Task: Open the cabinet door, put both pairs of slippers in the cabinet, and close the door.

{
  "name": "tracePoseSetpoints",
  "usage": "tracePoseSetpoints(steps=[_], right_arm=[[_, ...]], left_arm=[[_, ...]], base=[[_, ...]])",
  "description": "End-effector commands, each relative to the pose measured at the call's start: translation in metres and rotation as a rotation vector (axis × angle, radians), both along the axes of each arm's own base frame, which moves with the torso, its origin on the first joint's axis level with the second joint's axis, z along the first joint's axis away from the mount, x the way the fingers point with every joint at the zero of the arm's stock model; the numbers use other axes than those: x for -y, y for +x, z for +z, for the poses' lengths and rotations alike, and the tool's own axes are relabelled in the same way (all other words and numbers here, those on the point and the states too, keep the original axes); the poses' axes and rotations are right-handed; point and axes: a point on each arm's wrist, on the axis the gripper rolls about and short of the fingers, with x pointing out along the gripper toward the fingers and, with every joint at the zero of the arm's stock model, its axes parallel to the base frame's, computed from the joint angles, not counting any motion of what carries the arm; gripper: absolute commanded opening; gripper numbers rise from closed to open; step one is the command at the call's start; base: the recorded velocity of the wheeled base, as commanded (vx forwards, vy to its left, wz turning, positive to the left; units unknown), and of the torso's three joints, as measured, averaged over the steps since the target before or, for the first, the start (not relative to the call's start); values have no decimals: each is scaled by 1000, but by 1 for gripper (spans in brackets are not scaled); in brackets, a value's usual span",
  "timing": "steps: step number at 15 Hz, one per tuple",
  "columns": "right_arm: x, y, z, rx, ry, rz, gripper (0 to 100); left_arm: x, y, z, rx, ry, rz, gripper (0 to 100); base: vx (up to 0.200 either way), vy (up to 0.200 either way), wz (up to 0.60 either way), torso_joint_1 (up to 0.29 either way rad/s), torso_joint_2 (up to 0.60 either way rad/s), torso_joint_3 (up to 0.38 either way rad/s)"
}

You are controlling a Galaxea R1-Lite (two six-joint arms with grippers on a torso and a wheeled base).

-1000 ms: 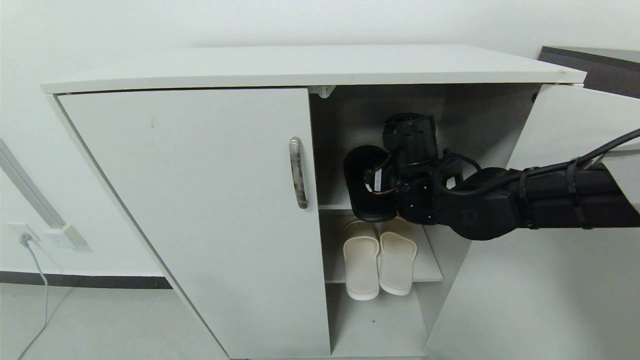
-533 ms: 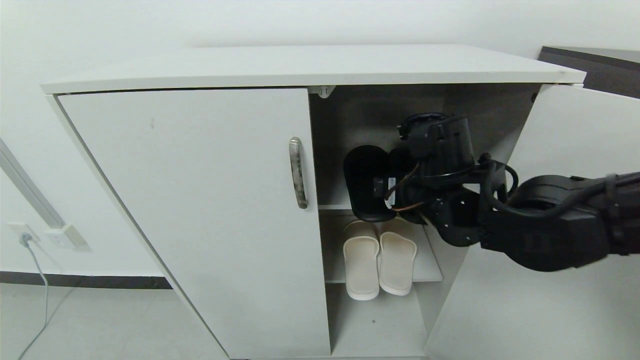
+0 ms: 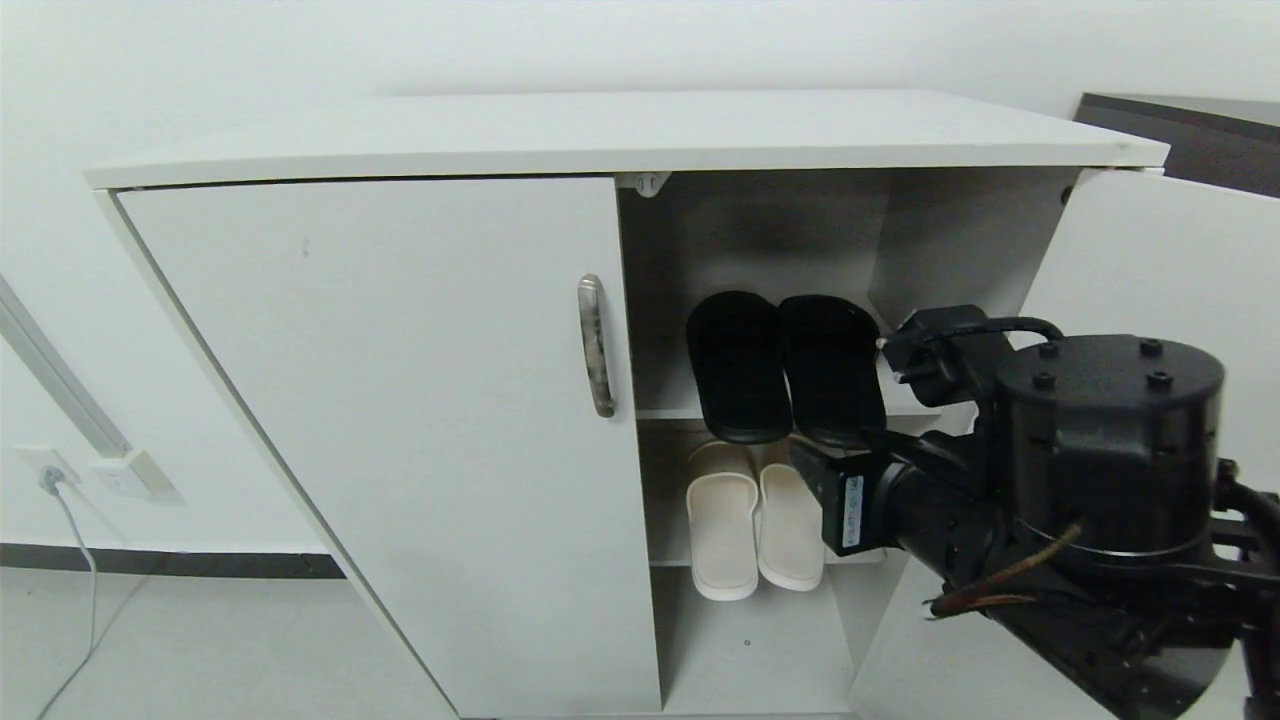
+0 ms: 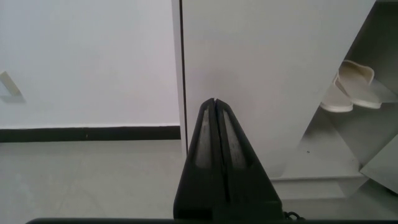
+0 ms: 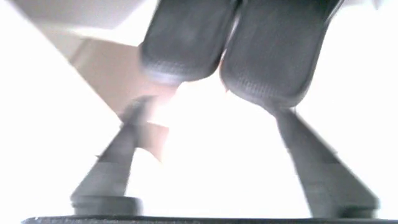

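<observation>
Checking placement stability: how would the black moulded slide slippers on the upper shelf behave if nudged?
The thin black moulded slippers look light, probably sliding easily. Their ends overhang the upper shelf, so an outward nudge might tip them off.

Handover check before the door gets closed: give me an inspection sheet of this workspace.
Surface: white cabinet's upper shelf and lower shelf, each bearing slippers.
Job's things: pair of black slippers side by side on the upper shelf; pair of cream slippers on the lower shelf; white right door open; white left door with a metal handle shut.
Clutter: nothing seen.
Pincers: right pincer open, empty, in front of the black slippers; left pincer shut, empty, facing the cabinet front.
Cables: grey cable hanging from a wall socket left of the cabinet.
Surroundings: white wall, grey floor, dark skirting.
</observation>
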Motion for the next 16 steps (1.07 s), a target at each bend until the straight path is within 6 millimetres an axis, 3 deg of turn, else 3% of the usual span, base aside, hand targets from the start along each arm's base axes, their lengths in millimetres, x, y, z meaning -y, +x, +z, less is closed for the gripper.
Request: tracePoseSetpoints(steps=[1, 11, 16], right_arm=[[7, -11, 0, 5, 4, 23, 0], [2, -10, -21, -37, -58, 25, 0], [1, -10, -23, -42, -62, 30, 0]], left_arm=[[0, 0, 0, -1, -1, 2, 0], [0, 0, 0, -1, -1, -2, 0], [0, 0, 0, -1, -1, -2, 0]], base=[[0, 0, 0, 0, 0, 0], [0, 0, 0, 0, 0, 0], [-200, 0, 0, 6, 3, 3]])
